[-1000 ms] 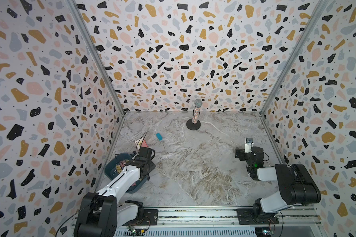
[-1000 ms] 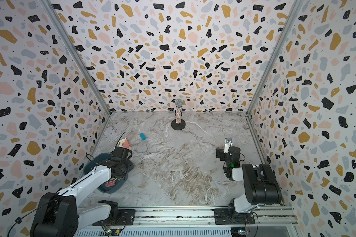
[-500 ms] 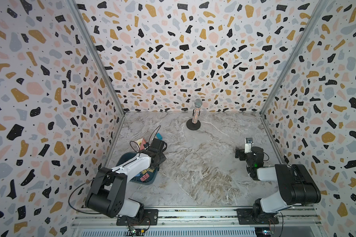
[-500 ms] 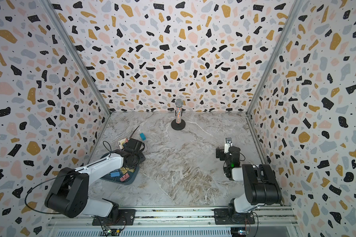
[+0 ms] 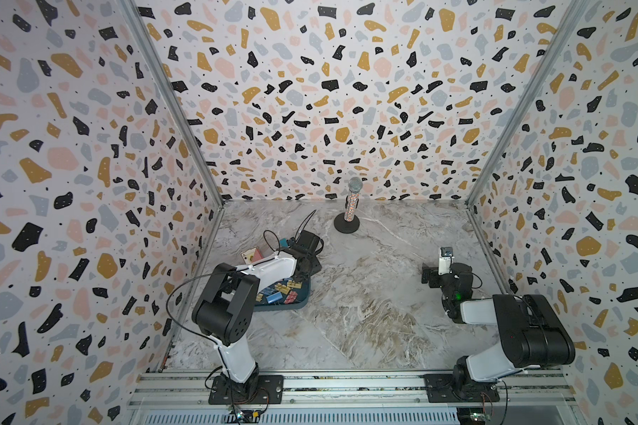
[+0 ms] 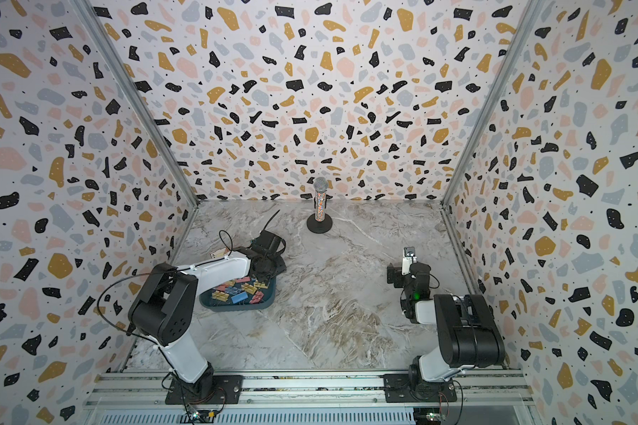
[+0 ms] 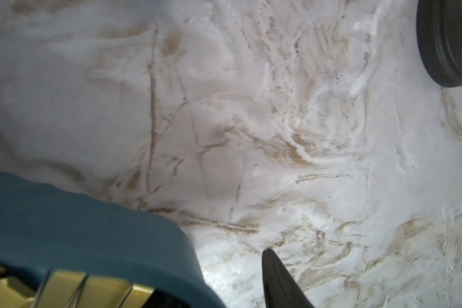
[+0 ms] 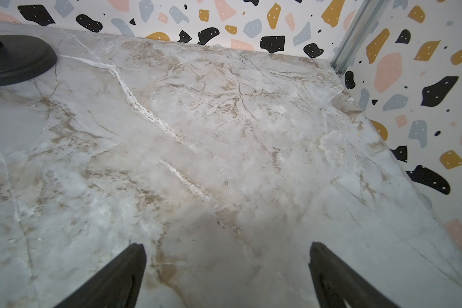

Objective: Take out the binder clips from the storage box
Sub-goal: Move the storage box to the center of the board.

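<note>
Pastel binder clips lie inside the teal storage box.

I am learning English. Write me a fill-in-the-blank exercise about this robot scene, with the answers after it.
1. The binder clips lie ____ the storage box.
2. The right gripper is ____ and holds nothing.
3. The microphone stands upright on a round ____ base.
Missing words: inside; open; black.
</note>
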Motion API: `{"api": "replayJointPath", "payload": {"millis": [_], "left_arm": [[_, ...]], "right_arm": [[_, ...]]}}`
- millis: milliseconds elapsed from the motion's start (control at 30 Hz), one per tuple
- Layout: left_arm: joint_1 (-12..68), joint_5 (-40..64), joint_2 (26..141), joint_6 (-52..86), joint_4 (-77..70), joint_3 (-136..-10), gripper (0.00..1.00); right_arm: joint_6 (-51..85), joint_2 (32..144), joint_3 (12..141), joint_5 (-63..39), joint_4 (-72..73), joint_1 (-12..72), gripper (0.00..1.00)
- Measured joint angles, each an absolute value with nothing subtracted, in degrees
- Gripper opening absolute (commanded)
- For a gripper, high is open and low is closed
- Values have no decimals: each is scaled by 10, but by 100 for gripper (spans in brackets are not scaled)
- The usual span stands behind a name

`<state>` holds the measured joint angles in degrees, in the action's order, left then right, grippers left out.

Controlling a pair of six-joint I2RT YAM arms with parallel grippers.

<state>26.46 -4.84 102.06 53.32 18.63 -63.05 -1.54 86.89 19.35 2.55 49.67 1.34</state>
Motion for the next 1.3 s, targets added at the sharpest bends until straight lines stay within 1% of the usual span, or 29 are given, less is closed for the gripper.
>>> {"api": "replayJointPath", "payload": {"millis": [333, 667, 833, 1000, 1300], "left_arm": [[298, -47, 1075, 534, 188, -702, 46], [322, -48, 1096, 536, 187, -731, 53], [328, -51, 1093, 535, 188, -731, 54], [329, -58, 1053, 528, 195, -730, 55], [327, -123, 921, 483, 228, -688, 59]], "right_arm": [[-15, 869, 194, 25, 497, 13, 100], [-15, 869, 194, 25, 497, 13, 100], [-15, 869, 194, 25, 497, 13, 100], [-15, 869, 194, 25, 497, 13, 100], [-15, 869, 194, 25, 497, 13, 100]]}}
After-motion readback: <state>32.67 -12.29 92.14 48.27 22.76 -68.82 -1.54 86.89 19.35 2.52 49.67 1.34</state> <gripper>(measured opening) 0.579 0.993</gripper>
